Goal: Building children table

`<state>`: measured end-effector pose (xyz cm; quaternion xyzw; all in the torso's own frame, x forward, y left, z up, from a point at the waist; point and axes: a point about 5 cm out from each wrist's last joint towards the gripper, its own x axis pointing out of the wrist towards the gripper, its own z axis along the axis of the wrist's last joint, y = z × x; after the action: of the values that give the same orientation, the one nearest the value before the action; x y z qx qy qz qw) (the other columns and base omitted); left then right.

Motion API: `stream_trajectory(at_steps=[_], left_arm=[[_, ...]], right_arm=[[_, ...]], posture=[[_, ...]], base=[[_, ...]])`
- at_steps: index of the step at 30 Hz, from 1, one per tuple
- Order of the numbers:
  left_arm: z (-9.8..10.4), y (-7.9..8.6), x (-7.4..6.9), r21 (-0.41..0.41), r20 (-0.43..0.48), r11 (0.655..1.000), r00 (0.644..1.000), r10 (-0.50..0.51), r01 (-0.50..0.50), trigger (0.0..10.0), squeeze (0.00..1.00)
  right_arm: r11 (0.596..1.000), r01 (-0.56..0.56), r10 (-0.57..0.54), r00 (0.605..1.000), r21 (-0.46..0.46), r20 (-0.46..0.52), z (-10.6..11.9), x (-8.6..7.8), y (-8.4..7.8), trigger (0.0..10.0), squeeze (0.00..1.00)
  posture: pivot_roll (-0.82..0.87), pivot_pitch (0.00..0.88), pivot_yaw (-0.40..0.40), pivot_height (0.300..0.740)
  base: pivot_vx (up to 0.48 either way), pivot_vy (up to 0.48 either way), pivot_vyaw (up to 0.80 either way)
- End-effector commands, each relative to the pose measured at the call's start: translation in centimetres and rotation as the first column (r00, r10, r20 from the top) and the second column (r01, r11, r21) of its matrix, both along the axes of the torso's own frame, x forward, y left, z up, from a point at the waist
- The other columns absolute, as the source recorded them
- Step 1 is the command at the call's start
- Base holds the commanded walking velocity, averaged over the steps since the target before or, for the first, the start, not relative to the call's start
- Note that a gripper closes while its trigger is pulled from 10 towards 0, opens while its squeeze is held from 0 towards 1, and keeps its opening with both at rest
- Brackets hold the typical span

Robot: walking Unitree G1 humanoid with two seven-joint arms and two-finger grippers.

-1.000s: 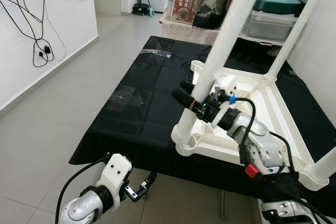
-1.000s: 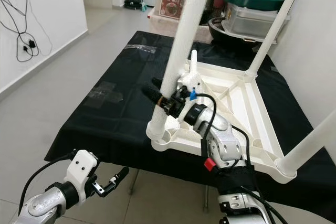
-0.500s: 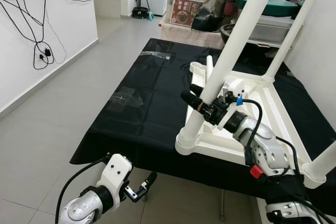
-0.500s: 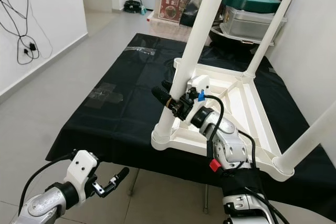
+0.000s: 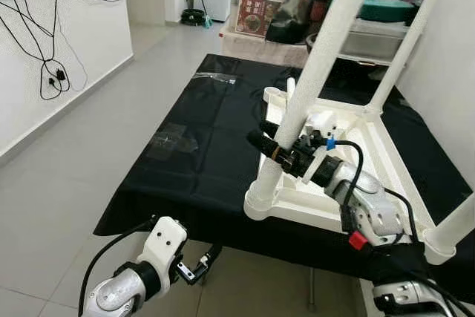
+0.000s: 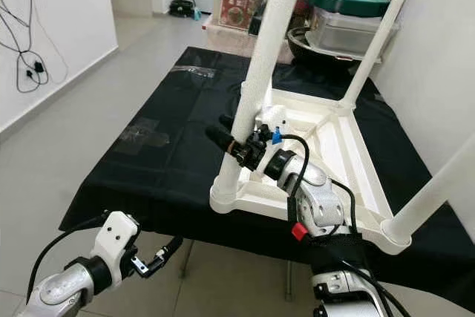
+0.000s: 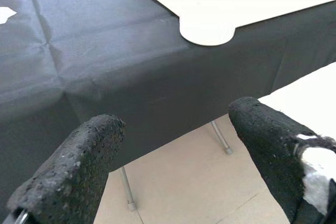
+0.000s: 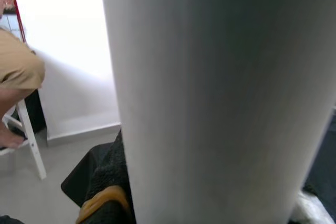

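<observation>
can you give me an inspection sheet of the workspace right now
surface: work table under a black cloth, tape patches stuck on it.
job's things: white children's table top lies upside down; the near-left leg leans in its corner socket; two more legs stand in other corners.
clutter: nothing seen on the cloth.
grippers: right gripper shut on the near-left leg low down; left gripper open, low beside the table edge, holding nothing.
cables: black wires hang on the left wall.
surroundings: storage boxes and a green-lidded pot behind the table; grey tiled floor.
</observation>
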<state>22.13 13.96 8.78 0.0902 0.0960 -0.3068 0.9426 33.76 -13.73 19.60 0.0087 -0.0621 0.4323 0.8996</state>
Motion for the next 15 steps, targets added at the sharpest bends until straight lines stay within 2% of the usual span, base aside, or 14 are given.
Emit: stream_trajectory(at_steps=[1, 3, 8, 15], left_arm=[[-0.1, -0.3, 0.0, 0.013, 0.001, 1.000, 1.000, -0.012, 0.012, 10.0, 0.00], [-0.1, -0.3, -0.1, 0.012, 0.001, 1.000, 1.000, -0.010, 0.010, 10.0, 0.00], [-0.2, -0.4, -0.1, 0.008, 0.003, 1.000, 1.000, -0.004, 0.004, 10.0, 0.00], [-0.2, -0.6, 0.0, 0.003, 0.004, 1.000, 1.000, -0.007, 0.007, 10.0, 0.00]], right_arm=[[0.999, -0.007, 0.002, 0.993, -0.047, -0.117, -2.5, -0.1, 0.1, 0.0, 0.00], [0.998, -0.011, 0.003, 0.991, -0.062, -0.132, -2.6, 0.0, 0.2, 0.0, 0.00], [0.986, 0.001, -0.038, 0.975, -0.166, -0.217, -3.4, 0.5, 0.2, 0.0, 0.00], [0.983, 0.012, -0.057, 0.967, -0.182, -0.248, -3.8, 0.5, 0.0, 0.0, 0.00]], posture=[[0.08, 0.000, -0.130, 0.740], [0.08, 0.000, -0.131, 0.740], [0.07, 0.000, -0.138, 0.740], [0.07, 0.000, -0.136, 0.740]], base=[[0.000, 0.000, 0.00], [0.000, 0.000, 0.00], [0.000, 0.000, 0.00], [0.000, 0.000, 0.00]])
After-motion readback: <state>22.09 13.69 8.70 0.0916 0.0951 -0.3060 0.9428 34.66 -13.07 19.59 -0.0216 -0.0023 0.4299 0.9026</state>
